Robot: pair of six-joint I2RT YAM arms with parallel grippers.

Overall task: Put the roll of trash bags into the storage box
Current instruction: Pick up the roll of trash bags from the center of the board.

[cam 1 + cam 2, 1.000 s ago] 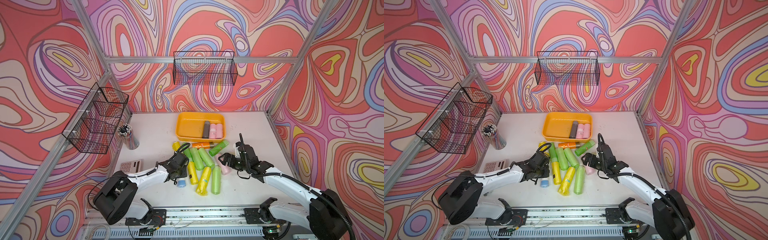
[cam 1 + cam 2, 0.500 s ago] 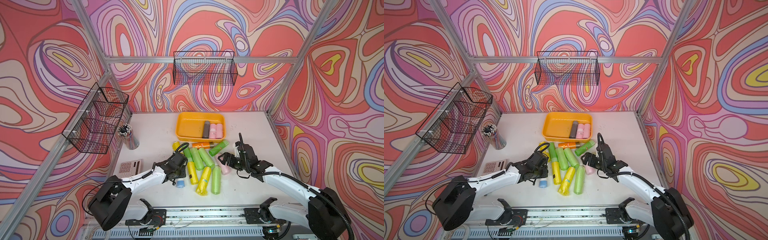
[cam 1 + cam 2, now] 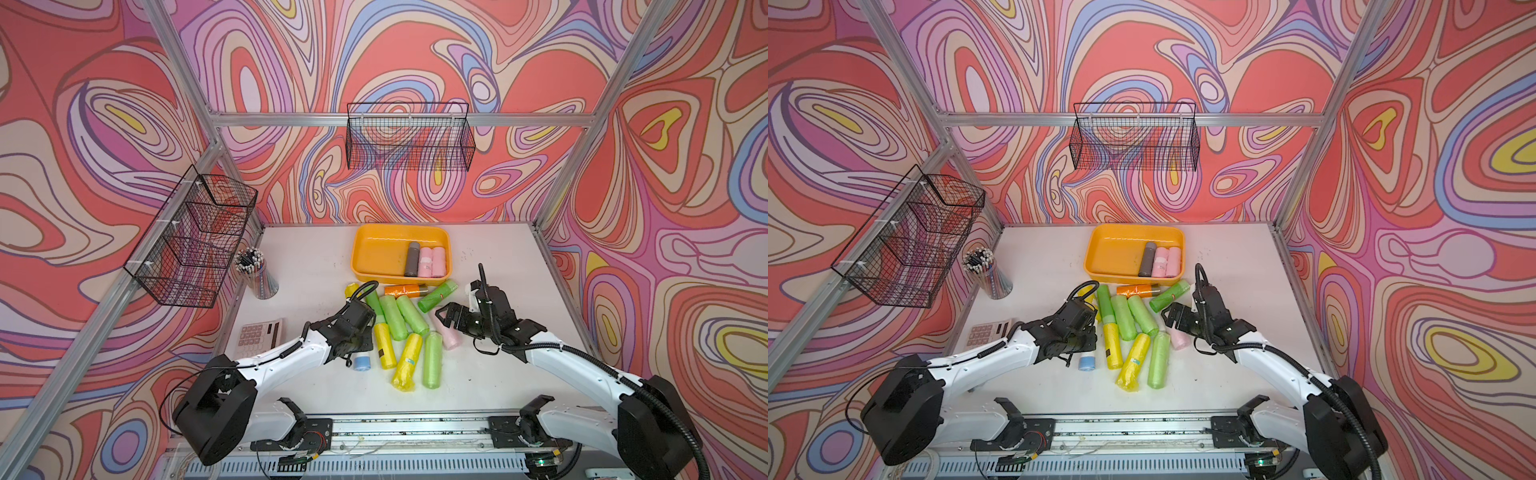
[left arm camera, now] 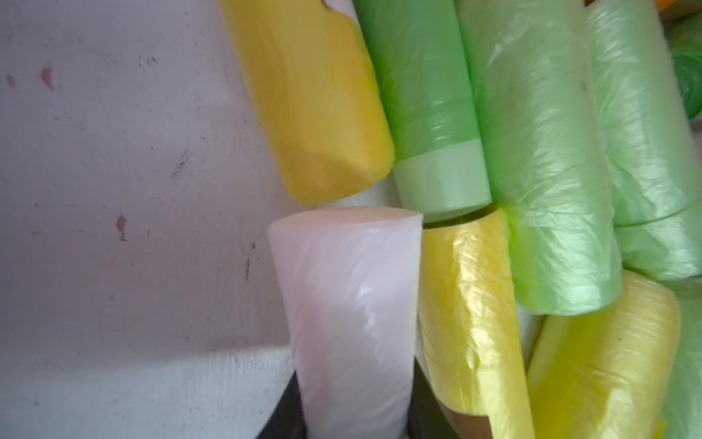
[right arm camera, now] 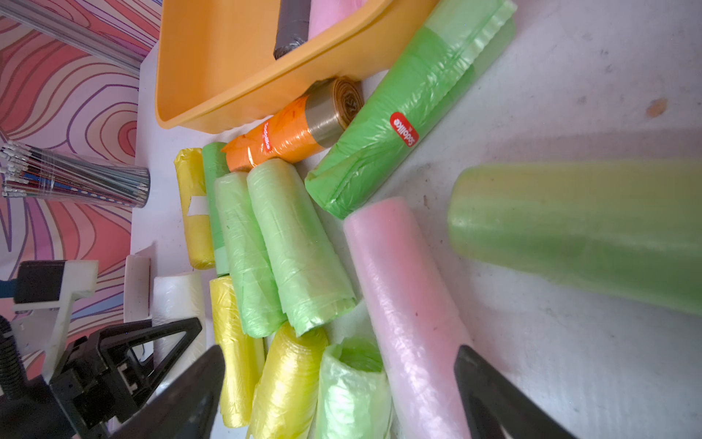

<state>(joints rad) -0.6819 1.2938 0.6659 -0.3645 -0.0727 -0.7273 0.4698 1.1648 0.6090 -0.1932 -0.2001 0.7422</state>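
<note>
**White roll gripped at the pile's edge, storage box well apart**

The roll of trash bags (image 4: 353,315) was white, smooth and glossy. It was clamped between the closed jaws of the left end effector (image 3: 360,337), low at the left edge of the loose pile and just beside a yellow roll (image 3: 384,347). The orange-yellow storage box (image 3: 374,253) sat at the far side of the surface (image 3: 311,266). The right end effector (image 3: 445,316) stood spread wide over a pink roll (image 3: 448,338). I counted three in the box: one grey roll (image 3: 411,259) and two pink. Loose lay six green, three yellow and one orange roll (image 3: 405,290).
</note>
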